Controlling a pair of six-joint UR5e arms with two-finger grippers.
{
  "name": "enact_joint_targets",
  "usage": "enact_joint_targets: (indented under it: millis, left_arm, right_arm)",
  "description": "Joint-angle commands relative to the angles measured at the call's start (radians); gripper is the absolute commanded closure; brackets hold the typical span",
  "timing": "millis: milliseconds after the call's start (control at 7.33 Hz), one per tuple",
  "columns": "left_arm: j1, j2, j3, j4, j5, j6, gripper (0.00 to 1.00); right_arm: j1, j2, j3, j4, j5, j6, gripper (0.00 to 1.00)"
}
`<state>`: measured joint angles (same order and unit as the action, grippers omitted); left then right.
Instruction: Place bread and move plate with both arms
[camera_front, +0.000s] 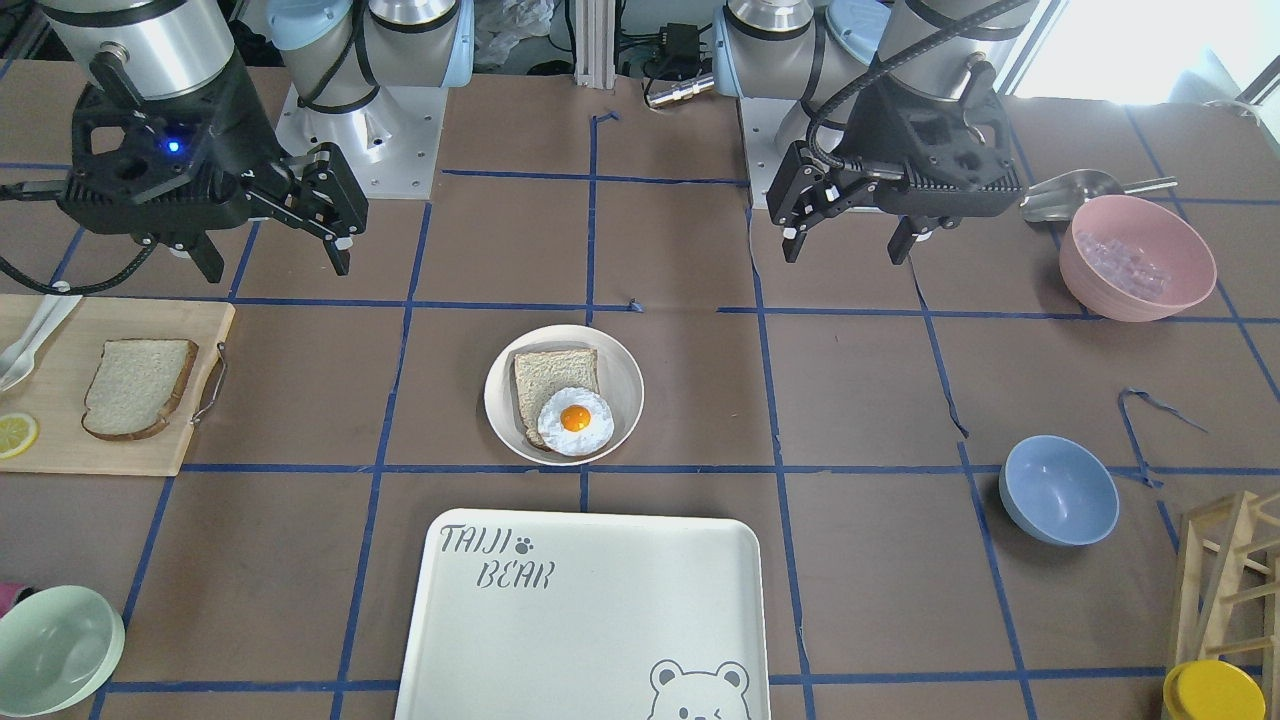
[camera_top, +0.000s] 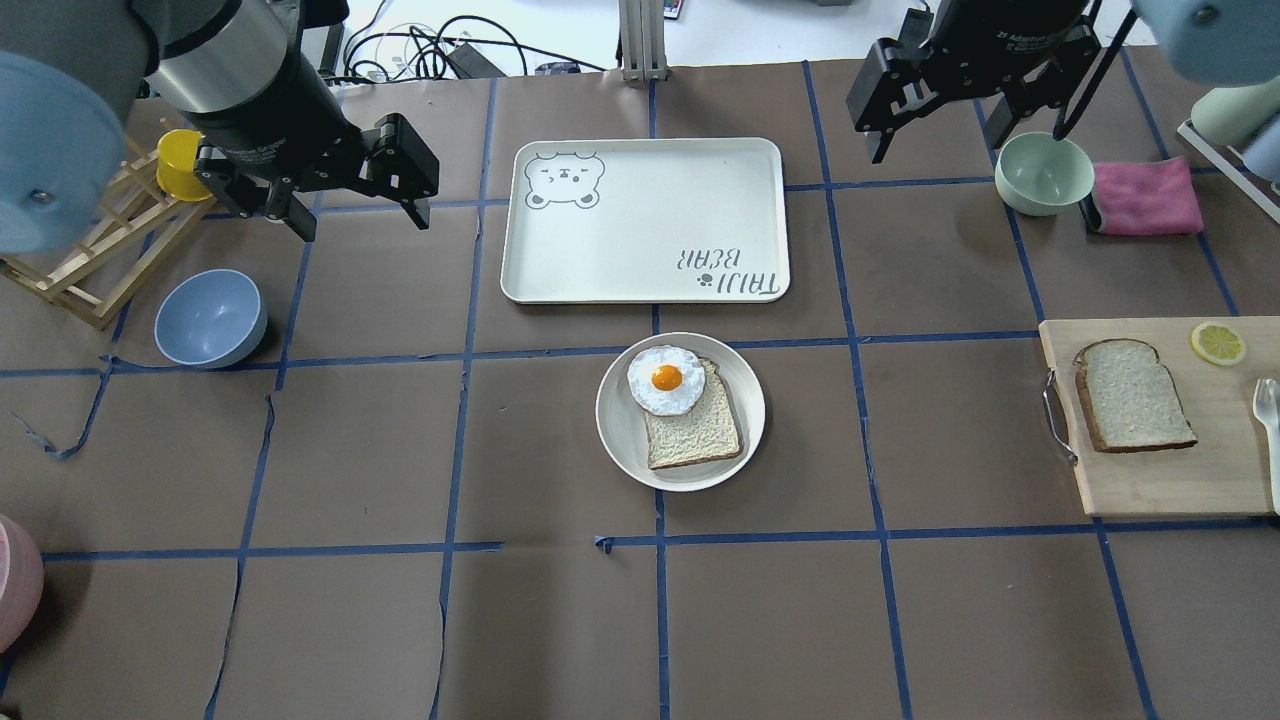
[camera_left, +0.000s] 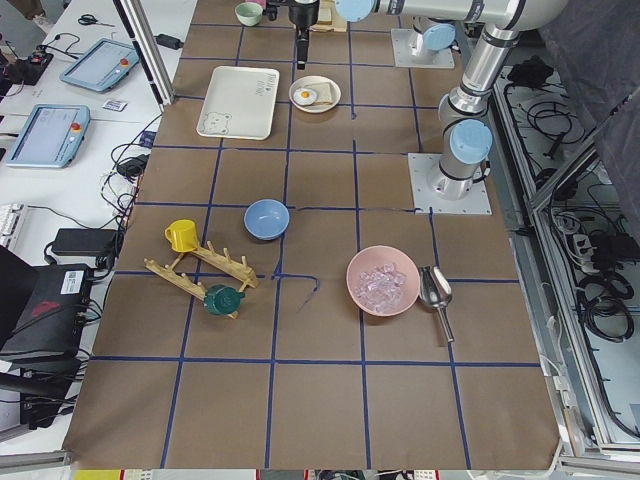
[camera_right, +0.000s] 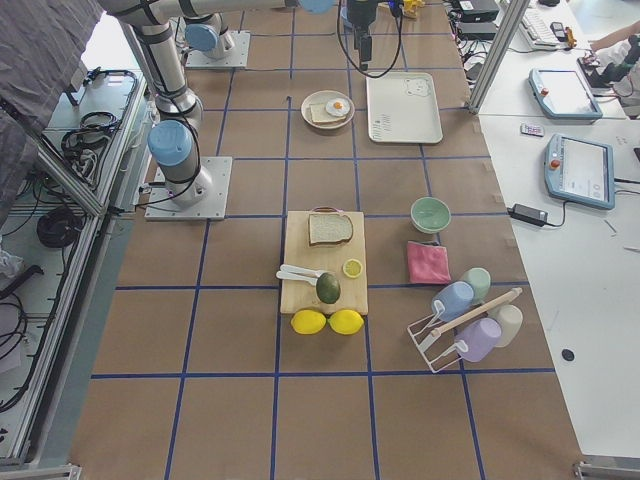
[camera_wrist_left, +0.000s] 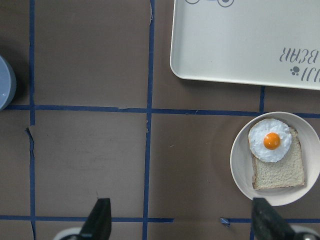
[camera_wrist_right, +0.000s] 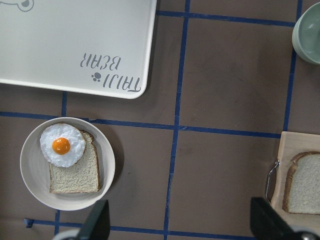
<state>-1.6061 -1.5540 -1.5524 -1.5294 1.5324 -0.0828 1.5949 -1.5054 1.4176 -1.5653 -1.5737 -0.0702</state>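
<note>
The bread (camera_top: 1132, 395), a pale slice with a dark crust, lies on a wooden cutting board (camera_top: 1150, 485) at the right; it also shows in the front view (camera_front: 135, 385) and the right wrist view (camera_wrist_right: 305, 182). The cream-white plate (camera_top: 750, 400) sits mid-table and holds a thin-crusted slice with a fried egg (camera_top: 666, 379). The plate also shows in the front view (camera_front: 622, 372) and both wrist views (camera_wrist_left: 240, 165) (camera_wrist_right: 30, 175). My left gripper (camera_top: 358, 218) hangs open and empty high above the table's left. My right gripper (camera_top: 970, 135) hangs open and empty, far right.
A white bear-printed tray (camera_top: 640, 270) lies just beyond the plate. A pale green bowl (camera_top: 1043, 172) and pink cloth (camera_top: 1145, 195) sit far right. A blue bowl (camera_top: 210, 317), a wooden rack (camera_top: 90, 270) and a pink bowl (camera_front: 1137, 257) are on the left side. A lemon slice (camera_top: 1217, 343) is on the board.
</note>
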Motion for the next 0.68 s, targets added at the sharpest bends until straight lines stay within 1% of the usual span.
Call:
enact_joint_targets:
  millis: [0,545]
  left_arm:
    - [0.0,0.0,0.0,0.0,0.0,0.0,0.0]
    - [0.0,0.0,0.0,0.0,0.0,0.0,0.0]
  right_arm:
    - [0.0,0.001,0.007,0.002,-0.023,-0.002,0.0]
    - [-0.001,0.001,0.014,0.011,-0.023,-0.003,0.0]
